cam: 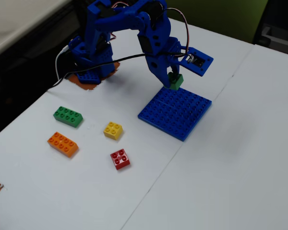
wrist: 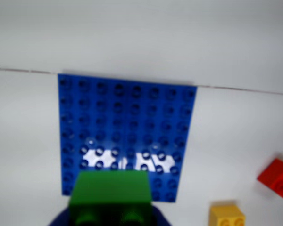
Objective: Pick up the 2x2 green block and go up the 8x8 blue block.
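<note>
My gripper [cam: 173,78] is shut on the 2x2 green block [cam: 175,82] and holds it in the air just above the near edge of the 8x8 blue block [cam: 175,112]. In the wrist view the green block [wrist: 111,193] fills the bottom centre, blurred, with the blue jaws dark on either side of it. The blue baseplate [wrist: 127,117] lies flat on the white table beyond it.
On the table to the left in the fixed view lie a long green brick [cam: 67,116], an orange brick [cam: 63,144], a yellow brick [cam: 113,130] and a red brick [cam: 120,159]. The yellow brick [wrist: 226,216] and red brick [wrist: 277,178] show at the wrist view's right.
</note>
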Robot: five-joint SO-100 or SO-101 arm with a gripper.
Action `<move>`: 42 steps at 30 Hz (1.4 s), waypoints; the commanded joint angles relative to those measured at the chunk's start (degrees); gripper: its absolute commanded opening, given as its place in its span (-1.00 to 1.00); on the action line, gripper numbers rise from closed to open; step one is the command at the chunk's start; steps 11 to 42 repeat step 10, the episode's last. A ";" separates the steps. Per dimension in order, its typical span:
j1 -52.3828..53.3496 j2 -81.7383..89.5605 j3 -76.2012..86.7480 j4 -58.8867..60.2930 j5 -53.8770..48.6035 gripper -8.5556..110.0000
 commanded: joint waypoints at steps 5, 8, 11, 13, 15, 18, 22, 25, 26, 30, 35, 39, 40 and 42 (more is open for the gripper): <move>-0.53 3.25 -0.18 0.09 -0.44 -0.81; -0.44 3.16 -0.09 0.09 -0.62 -0.81; -0.44 3.16 0.00 0.09 -0.62 -0.81; -0.44 3.16 0.00 0.09 -0.62 -0.81; -0.44 3.16 0.00 0.09 -0.62 -0.81; -0.44 3.16 0.00 0.09 -0.62 -0.81; -0.44 3.16 0.00 0.09 -0.62 -0.81; -0.44 3.16 0.00 0.09 -0.62 -0.81; -0.44 3.16 0.00 0.09 -0.62 -0.81; -0.44 3.16 0.00 0.09 -0.62 -0.81; -0.44 3.16 0.00 0.09 -0.62 -0.81; -0.44 3.16 0.00 0.09 -0.62 -0.81; -0.44 3.16 0.00 0.09 -0.62 -0.81; -0.44 3.16 0.00 0.09 -0.62 -0.81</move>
